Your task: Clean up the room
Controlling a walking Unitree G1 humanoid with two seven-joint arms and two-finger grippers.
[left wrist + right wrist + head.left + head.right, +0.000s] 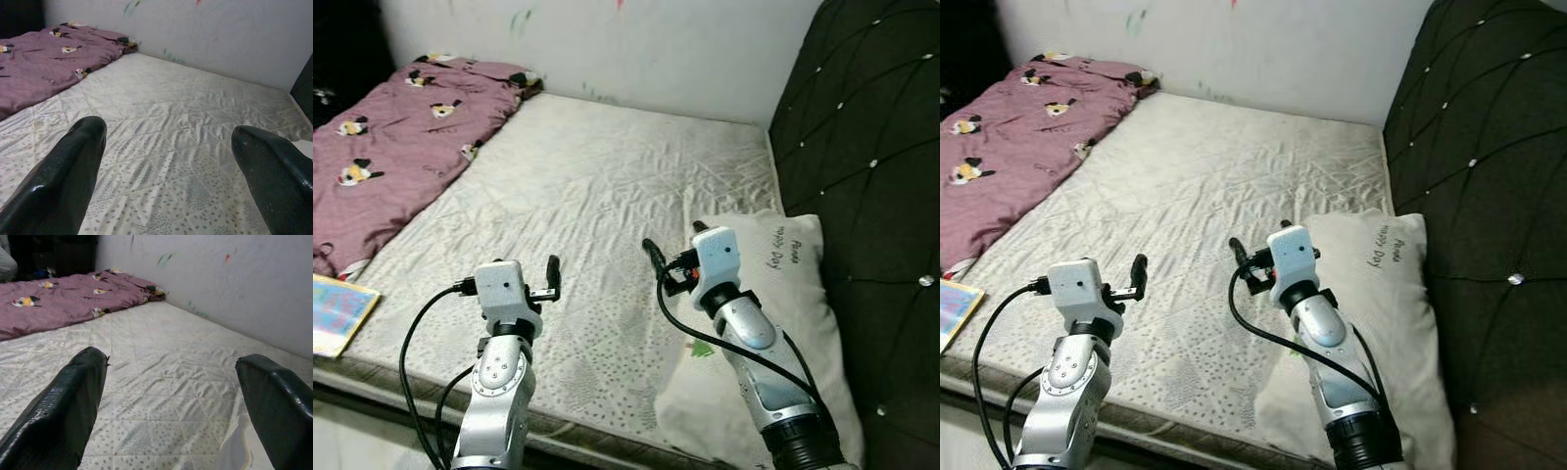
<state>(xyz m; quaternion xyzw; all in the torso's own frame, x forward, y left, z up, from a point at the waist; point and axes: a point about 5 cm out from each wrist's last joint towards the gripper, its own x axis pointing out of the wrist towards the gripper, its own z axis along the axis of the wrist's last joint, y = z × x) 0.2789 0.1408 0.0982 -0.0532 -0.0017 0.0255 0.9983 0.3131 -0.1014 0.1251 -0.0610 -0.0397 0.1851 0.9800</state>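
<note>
1. The mattress (pixel 597 186) takes the middle of the frame, bare and wrinkled; its long axis runs from the lower left toward the wall (pixel 705 49) at the top, and the dark headboard (pixel 871 147) closes the right side
2. The blanket (pixel 391 147) lies in the upper left, spread flat along the mattress's left edge, long axis toward the wall; it looks pushed aside rather than laid out, so it is probably one thing to tidy
3. The pillow (pixel 783 294) lies flat in the lower right, against the headboard and partly under the right arm; its long axis runs from lower left to upper right, with the printed end toward the top of the frame
4. A book (pixel 337 313) sits at the far left edge, on the mattress's near corner, tilted and half out of frame
5. The left gripper (pixel 551 279) hovers well above the mattress at lower centre-left, fingers spread wide in its wrist view, nothing between them
6. The right gripper (pixel 656 259) hovers at centre, just left of the pillow's edge, fingers likewise apart and empty; both arms look held ready, the right nearest the pillow, so that seems the likely first pick
</note>
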